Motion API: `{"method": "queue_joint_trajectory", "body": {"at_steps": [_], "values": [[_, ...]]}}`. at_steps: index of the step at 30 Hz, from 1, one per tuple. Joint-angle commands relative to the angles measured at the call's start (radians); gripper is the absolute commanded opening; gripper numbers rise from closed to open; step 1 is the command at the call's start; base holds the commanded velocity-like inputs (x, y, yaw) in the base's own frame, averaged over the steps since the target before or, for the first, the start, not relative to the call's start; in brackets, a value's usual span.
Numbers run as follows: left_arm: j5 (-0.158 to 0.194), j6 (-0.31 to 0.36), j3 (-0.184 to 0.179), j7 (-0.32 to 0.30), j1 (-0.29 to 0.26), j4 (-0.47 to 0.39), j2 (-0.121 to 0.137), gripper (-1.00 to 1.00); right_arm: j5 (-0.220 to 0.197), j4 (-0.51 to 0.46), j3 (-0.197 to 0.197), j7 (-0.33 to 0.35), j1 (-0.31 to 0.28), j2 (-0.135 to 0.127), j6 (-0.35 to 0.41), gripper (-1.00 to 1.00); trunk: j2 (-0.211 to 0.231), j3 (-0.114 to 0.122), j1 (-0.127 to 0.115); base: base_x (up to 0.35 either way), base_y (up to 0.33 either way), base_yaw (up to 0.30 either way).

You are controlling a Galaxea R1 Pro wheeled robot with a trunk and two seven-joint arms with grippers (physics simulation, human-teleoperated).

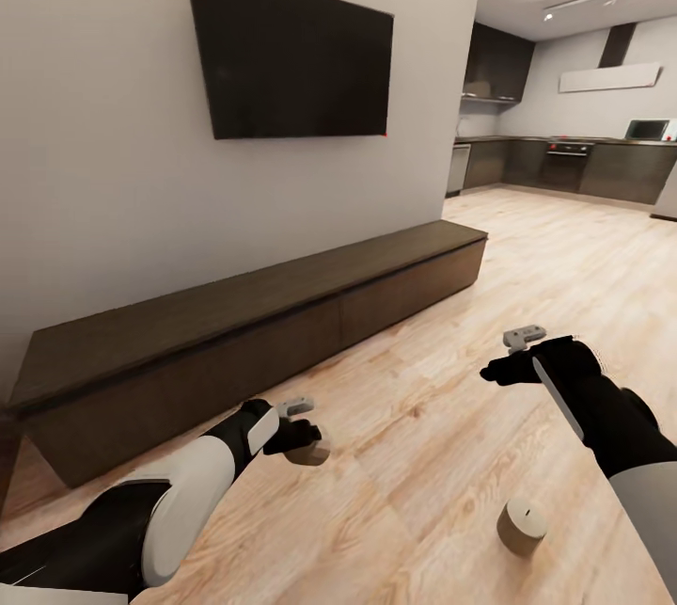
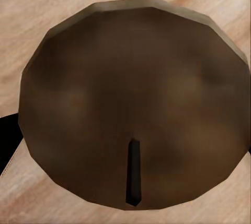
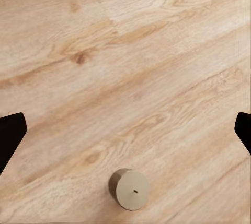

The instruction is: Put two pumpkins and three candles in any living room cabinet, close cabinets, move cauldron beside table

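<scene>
On the left, our left gripper [image 1: 303,436] holds a candle [image 1: 311,451] just above the wooden floor [image 1: 442,398]. In the left wrist view this candle [image 2: 133,106] sits very close, with its round top and dark wick [image 2: 134,173] facing us, so it stands upright in the grip. We think it is light and hard, a bit smooth, so a soft squeeze on its round sides is best. Behind it, against the wall, runs the long dark cabinet [image 1: 254,323] with its doors shut.

Going right, our right gripper [image 1: 508,362] hangs over the floor with its fingers wide apart and nothing between them. Near it, another candle [image 1: 522,525] stands on the floor, wick up, apart from the gripper. We would come straight down and pinch its sides, keeping it upright.
</scene>
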Motion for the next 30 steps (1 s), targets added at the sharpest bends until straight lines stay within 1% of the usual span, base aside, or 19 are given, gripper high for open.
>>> {"method": "queue_joint_trajectory", "body": {"at_steps": [1,3,7,9,12,13,14,19,24,27,30], "values": [[0.0,0.005,0.008,0.0,0.0,-0.001,-0.001,-1.0,-0.002,-0.001,0.002,-0.001,0.008,-0.001,0.0,1.0,0.0,0.004,-0.001,0.0,0.0,0.204],[0.0,0.006,0.008,-0.001,0.0,-0.001,-0.001,-1.0,-0.002,0.0,0.002,-0.002,0.018,-0.001,-0.018,1.0,0.0,0.014,-0.001,0.0,0.0,0.207],[0.0,0.007,0.008,-0.007,0.0,-0.001,-0.001,-1.0,-0.001,0.0,0.002,-0.002,0.025,-0.001,-0.025,1.0,0.001,0.034,-0.003,0.0,0.0,0.209],[0.0,0.007,0.008,-0.02,0.0,-0.001,-0.001,-1.0,-0.001,0.0,0.001,-0.002,0.027,-0.001,-0.026,1.0,0.002,0.044,-0.004,0.0,0.0,0.211],[0.0,0.006,0.008,-0.06,0.0,-0.001,-0.001,-1.0,-0.001,0.0,0.002,-0.002,0.028,-0.001,-0.027,1.0,0.003,0.059,-0.006,0.0,0.0,0.211],[-0.001,0.006,0.008,-0.086,0.0,-0.001,-0.001,-1.0,0.0,0.0,0.002,-0.002,0.029,0.0,-0.027,1.0,0.003,0.064,-0.006,0.0,0.0,0.211],[-0.001,0.006,0.008,-0.091,0.0,-0.001,-0.001,-1.0,0.0,0.0,0.002,-0.002,0.029,0.0,-0.028,1.0,0.003,0.069,-0.006,0.0,0.0,0.212],[-0.002,0.005,0.007,-0.096,0.0,-0.001,-0.001,-1.0,0.002,0.0,0.003,-0.003,0.045,0.0,-0.029,1.0,0.004,0.094,-0.009,0.0,0.0,0.22],[-0.003,0.004,0.006,-0.093,0.0,-0.001,-0.001,-1.0,0.002,0.001,0.003,0.0,0.048,0.003,-0.029,1.0,0.005,0.117,-0.011,0.0,0.0,0.246],[-0.003,0.004,0.006,-0.091,0.0,0.0,-0.001,-1.0,0.002,0.004,0.004,0.002,0.049,0.011,-0.028,1.0,0.006,0.13,-0.012,0.0,0.0,0.2],[-0.003,0.004,0.005,-0.09,0.0,0.0,0.0,-1.0,0.002,0.004,0.004,0.001,0.05,0.018,-0.027,1.0,0.007,0.142,-0.014,0.0,0.0,0.066]]}}
